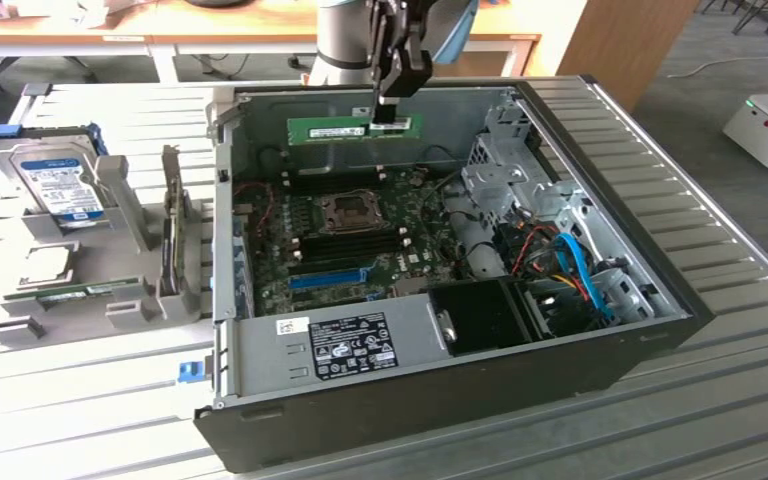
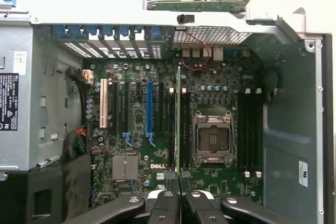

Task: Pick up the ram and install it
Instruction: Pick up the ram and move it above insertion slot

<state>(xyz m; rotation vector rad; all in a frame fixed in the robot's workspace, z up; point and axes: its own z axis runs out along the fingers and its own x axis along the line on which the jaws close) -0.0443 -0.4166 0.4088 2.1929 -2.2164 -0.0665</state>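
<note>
The ram [image 1: 344, 130], a long green stick with a pale label, hangs level over the open computer case [image 1: 651, 330], above the far part of the motherboard [image 1: 344, 250]. My gripper [image 1: 390, 122] comes down from above and is shut on the stick's end toward the exterior view's right. In the wrist view the ram [image 2: 178, 119] appears edge-on, running away from my gripper [image 2: 179, 178] over the board, beside the CPU socket [image 2: 211, 139]. Black memory slots [image 2: 251, 129] lie on either side of the socket.
A blue slot strip [image 1: 327, 277] sits on the board. A grey holder [image 1: 117, 300] at the exterior view's left carries a silver hard drive with a blue label [image 1: 61, 185] and another green stick [image 1: 84, 292]. Drive cages and cables [image 1: 564, 270] crowd the case's right side.
</note>
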